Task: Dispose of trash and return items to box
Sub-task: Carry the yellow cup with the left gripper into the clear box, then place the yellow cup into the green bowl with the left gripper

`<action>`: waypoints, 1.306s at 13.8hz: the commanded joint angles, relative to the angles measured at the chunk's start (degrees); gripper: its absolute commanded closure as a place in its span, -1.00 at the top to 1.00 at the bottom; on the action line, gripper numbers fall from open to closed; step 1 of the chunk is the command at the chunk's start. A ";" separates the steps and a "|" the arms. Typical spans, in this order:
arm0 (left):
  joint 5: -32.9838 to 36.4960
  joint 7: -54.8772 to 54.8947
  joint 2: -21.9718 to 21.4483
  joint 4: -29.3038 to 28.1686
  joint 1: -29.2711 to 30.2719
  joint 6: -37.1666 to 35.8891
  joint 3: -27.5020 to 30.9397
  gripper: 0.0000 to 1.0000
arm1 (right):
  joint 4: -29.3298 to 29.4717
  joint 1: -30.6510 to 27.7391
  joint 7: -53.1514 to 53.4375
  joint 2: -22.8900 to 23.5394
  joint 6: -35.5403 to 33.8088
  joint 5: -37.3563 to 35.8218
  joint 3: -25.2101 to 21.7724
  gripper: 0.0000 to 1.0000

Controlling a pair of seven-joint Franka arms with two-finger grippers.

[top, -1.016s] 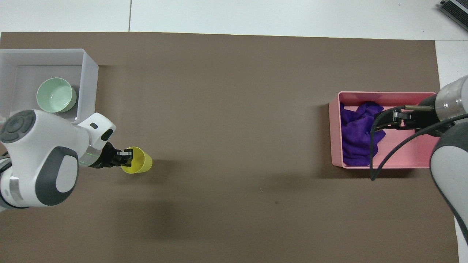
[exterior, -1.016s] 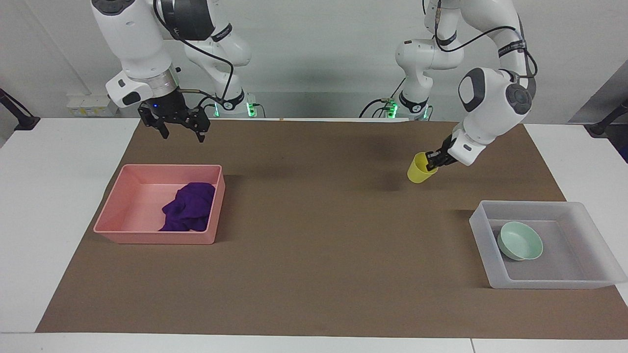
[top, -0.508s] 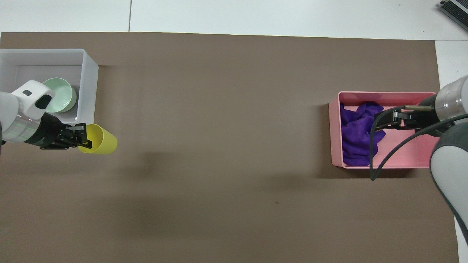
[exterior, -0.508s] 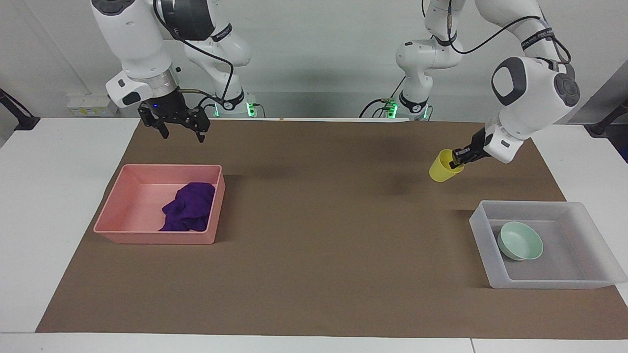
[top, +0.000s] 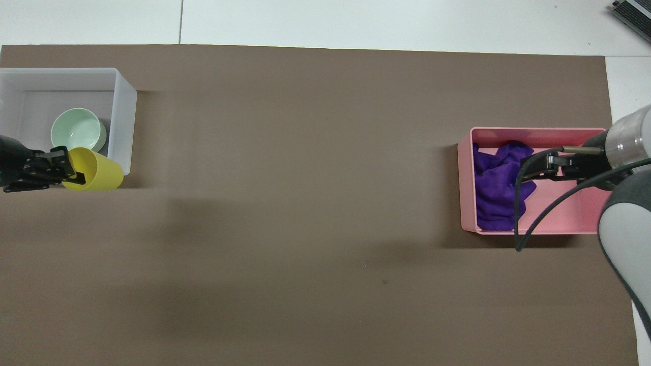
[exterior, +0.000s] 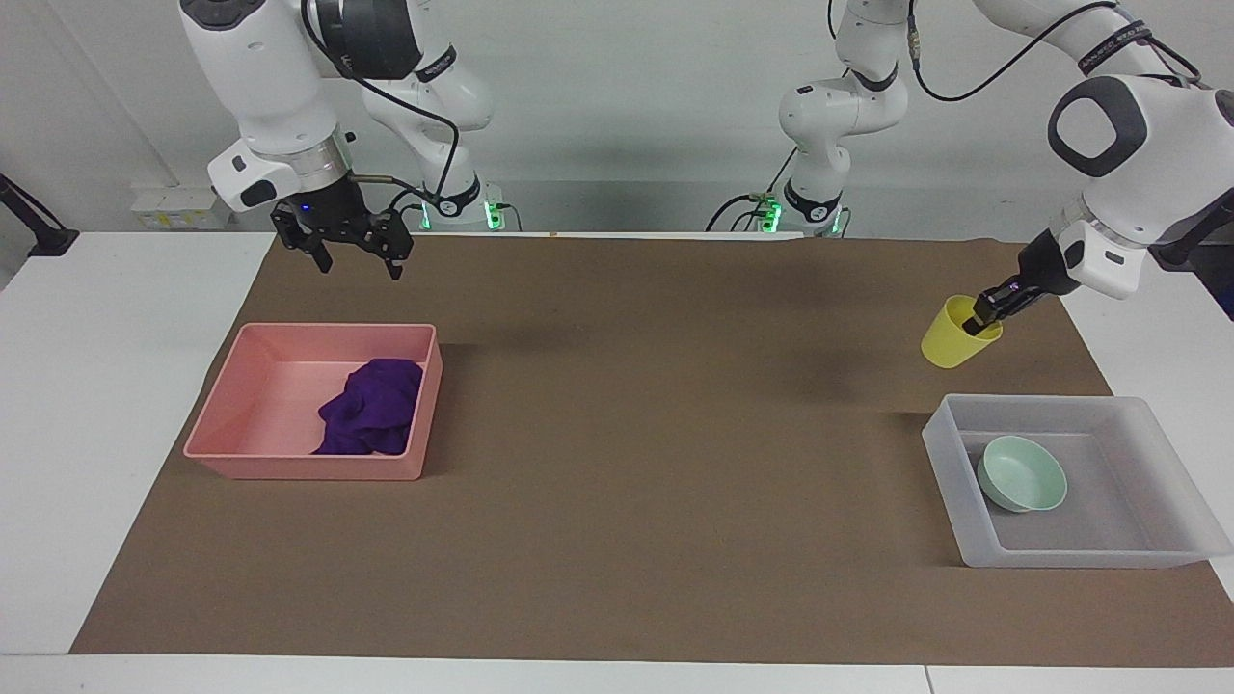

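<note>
A matt brown paper-like mat (exterior: 617, 540) covers the smooth white tabletop (exterior: 106, 386); the frosted translucent plastic box (exterior: 1171, 453), smooth pink plastic tub (exterior: 308, 469) and soft, folded purple cloth rag (exterior: 371, 405) sit on it.

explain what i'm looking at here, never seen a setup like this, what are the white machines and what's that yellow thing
Those are two robot arms at a table covered by a brown mat. One picture faces the robots from across the table; the other looks down from above their own end, so the sides swap between them.

The left gripper is shut on the rim of a yellow cup, held tilted in the air close by a clear box. A green bowl already sits in that box.

At the right arm's end is a pink tub with a purple rag in it. The right gripper waits open, raised, above the tub.
</note>
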 commanded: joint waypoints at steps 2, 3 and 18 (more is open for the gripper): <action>-0.11 -1.83 6.01 8.98 4.24 -0.85 -0.54 -1.00 | -0.22 -0.94 -0.92 -0.43 0.11 1.55 0.32 1.00; 0.24 -3.22 7.16 10.40 4.94 -0.41 -0.54 -1.00 | -0.22 -0.94 -0.92 -0.43 0.11 1.55 0.32 1.00; 7.08 0.27 24.30 15.95 6.88 20.52 -0.18 -1.00 | -0.22 -0.94 -0.92 -0.43 0.11 1.55 0.32 1.00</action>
